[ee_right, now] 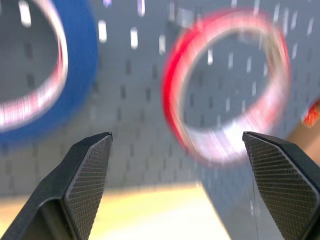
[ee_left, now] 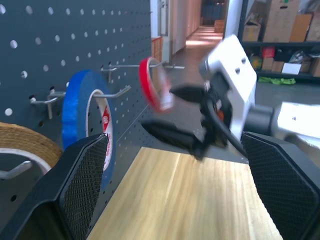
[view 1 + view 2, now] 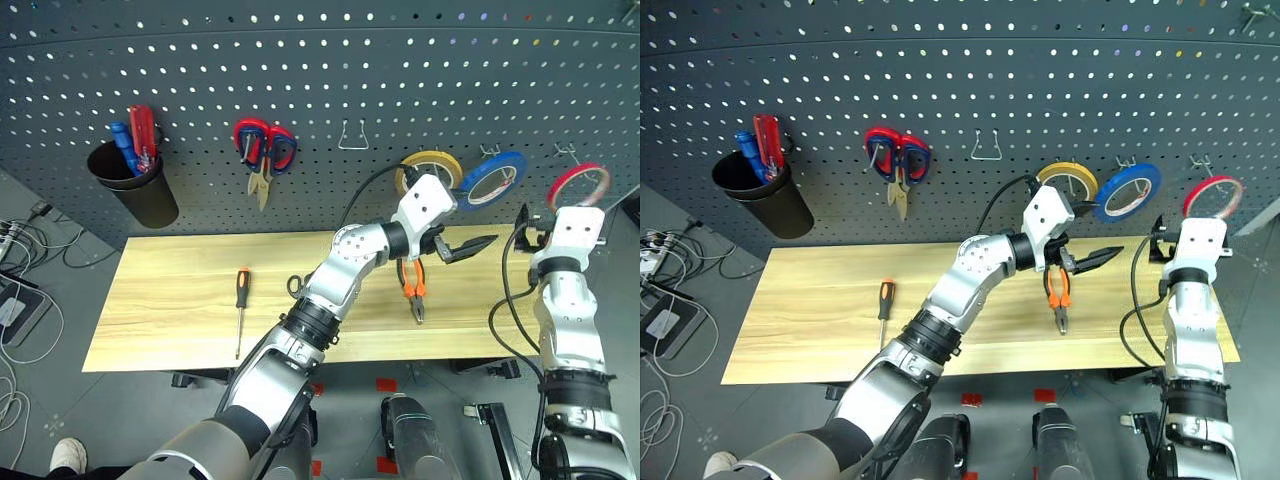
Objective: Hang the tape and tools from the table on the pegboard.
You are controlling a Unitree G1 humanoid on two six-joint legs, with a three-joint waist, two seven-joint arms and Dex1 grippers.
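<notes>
Hanging on a metal hook at the right end of the pegboard (image 3: 300, 90), the red tape ring (image 3: 578, 184) sits just beside the blue roll (image 3: 493, 177), with the yellow roll (image 3: 432, 168) next along. It is a thin hoop with a wide hollow centre and a pale inner face, probably light and fairly stiff, easy to take by pinching its rim.

Both pincers are released. The right gripper (image 1: 185, 165) stands with jaws wide apart just below and in front of the red ring, grasping nothing. The left gripper (image 3: 468, 247) reaches across toward the right end of the table (image 3: 180, 300), jaws spread and empty.

Three tools lie on the tabletop. The pliers (image 3: 413, 290), orange-and-black handled, rest near the right front part, jaws toward the front edge; likely the heaviest, rigid, best gripped across both handles. The screwdriver (image 3: 240, 305) lies left of centre, slim, liable to roll, best taken by its handle. The scissors (image 3: 295, 287) peek out beside the left forearm near the middle, mostly hidden.
</notes>
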